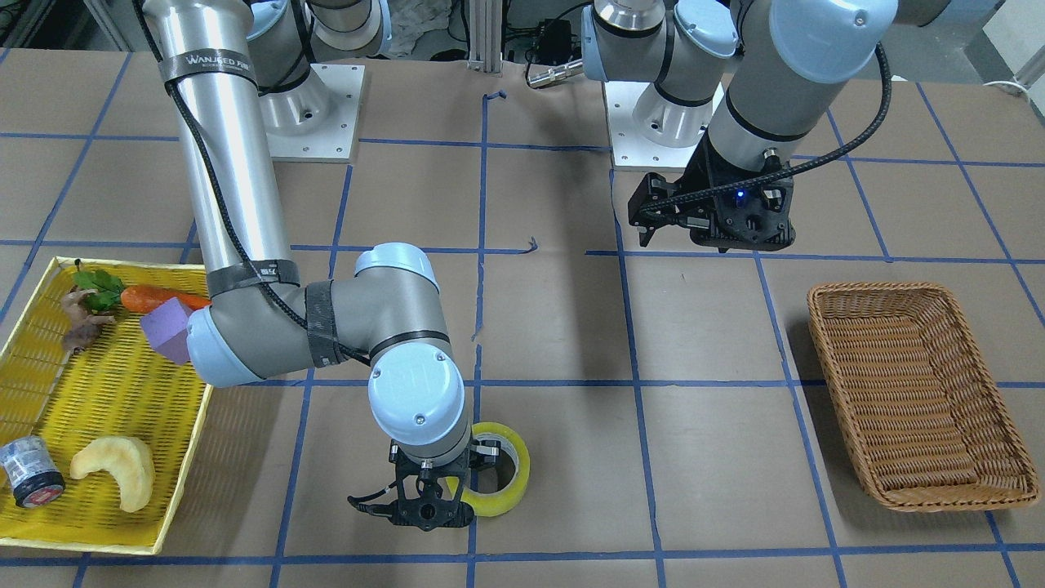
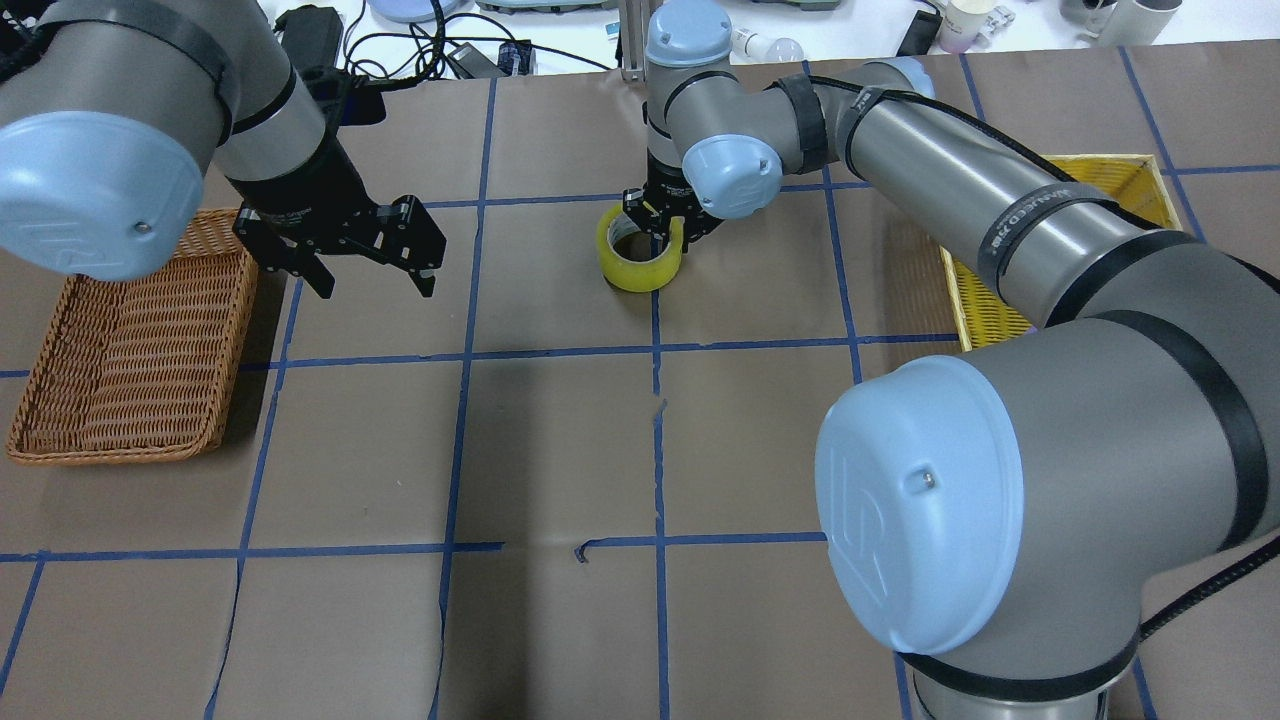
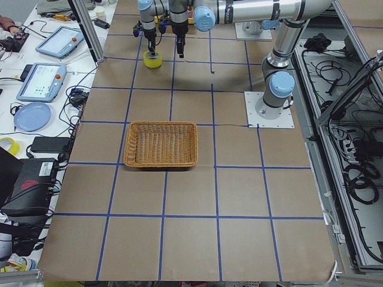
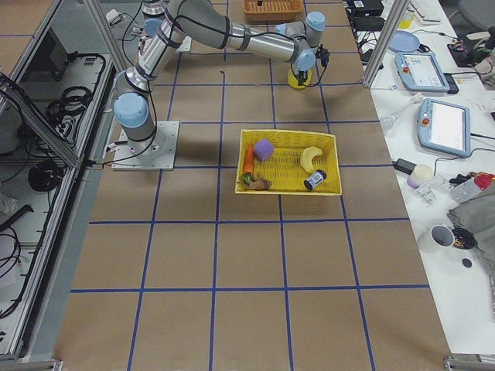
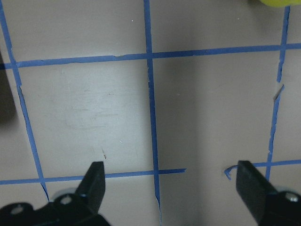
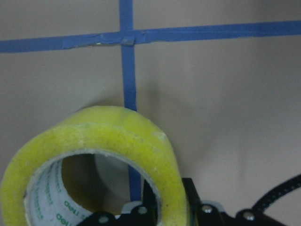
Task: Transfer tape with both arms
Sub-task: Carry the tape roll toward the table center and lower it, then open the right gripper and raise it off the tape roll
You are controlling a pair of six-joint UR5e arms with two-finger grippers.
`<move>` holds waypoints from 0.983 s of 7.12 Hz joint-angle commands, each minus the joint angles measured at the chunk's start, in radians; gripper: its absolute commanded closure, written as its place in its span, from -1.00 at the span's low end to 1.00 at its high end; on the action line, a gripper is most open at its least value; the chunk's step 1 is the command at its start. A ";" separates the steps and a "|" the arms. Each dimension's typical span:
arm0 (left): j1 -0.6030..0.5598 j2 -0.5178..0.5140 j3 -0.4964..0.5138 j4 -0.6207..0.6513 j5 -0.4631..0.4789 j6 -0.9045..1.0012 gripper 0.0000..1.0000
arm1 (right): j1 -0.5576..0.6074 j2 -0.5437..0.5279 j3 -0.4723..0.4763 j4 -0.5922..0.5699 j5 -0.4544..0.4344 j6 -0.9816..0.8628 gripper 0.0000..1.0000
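Observation:
The yellow-green tape roll (image 1: 508,492) sits at the table's middle on a blue grid line, seen also in the overhead view (image 2: 640,270) and close up in the right wrist view (image 6: 117,136). My right gripper (image 2: 664,238) points down on it, one finger inside the ring and one outside, shut on the roll's wall. The roll is tilted; I cannot tell whether it is off the table. My left gripper (image 2: 375,287) is open and empty, hovering over bare table, with the fingers (image 5: 94,181) wide apart.
A brown wicker basket (image 2: 110,455) lies beside the left gripper, also in the front view (image 1: 878,287). A yellow tray (image 1: 82,543) on the right arm's side holds a carrot, a purple block, a banana piece and a small silver-black can (image 1: 28,474).

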 commanded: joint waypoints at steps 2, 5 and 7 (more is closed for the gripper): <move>0.000 0.001 0.000 0.000 0.000 -0.001 -1.00 | -0.016 -0.001 0.008 0.011 0.000 0.007 -0.77; -0.002 0.001 0.006 0.011 -0.009 -0.003 -1.00 | -0.078 -0.168 0.013 0.176 0.004 -0.055 -1.00; -0.017 -0.016 0.011 0.184 -0.021 -0.030 -1.00 | -0.153 -0.350 0.064 0.311 -0.029 -0.138 -1.00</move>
